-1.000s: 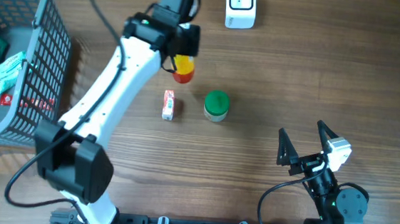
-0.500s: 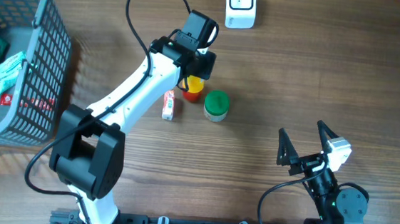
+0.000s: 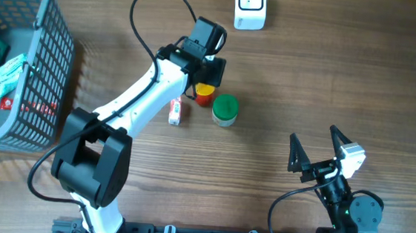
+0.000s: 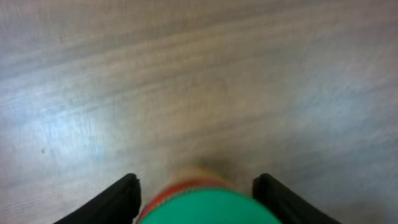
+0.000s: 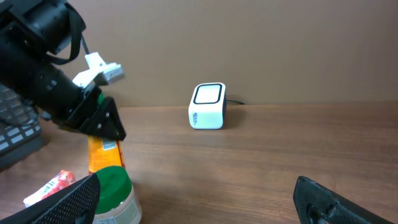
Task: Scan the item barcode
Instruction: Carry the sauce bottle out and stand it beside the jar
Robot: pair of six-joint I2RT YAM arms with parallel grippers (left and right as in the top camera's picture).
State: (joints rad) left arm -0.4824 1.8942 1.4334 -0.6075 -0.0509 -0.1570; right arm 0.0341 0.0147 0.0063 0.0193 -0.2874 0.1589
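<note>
Mid-frame on the tabletop point(image 3: 331, 67), well below the white scanner point(image 3: 250, 8) at the upper edge, the yellow bottle point(image 3: 204, 95) stands just beside a green-lidded jar point(image 3: 225, 110), with the left fingers point(image 4: 121, 199) straddling its top; whether they are gripping it or slack cannot be told. Any sideways drag as they lift could topple the bottle into the jar, or leave its barcode facing away from the scanner. At lower right the right fingers point(image 3: 295, 153) gape wide, holding nothing.
</note>
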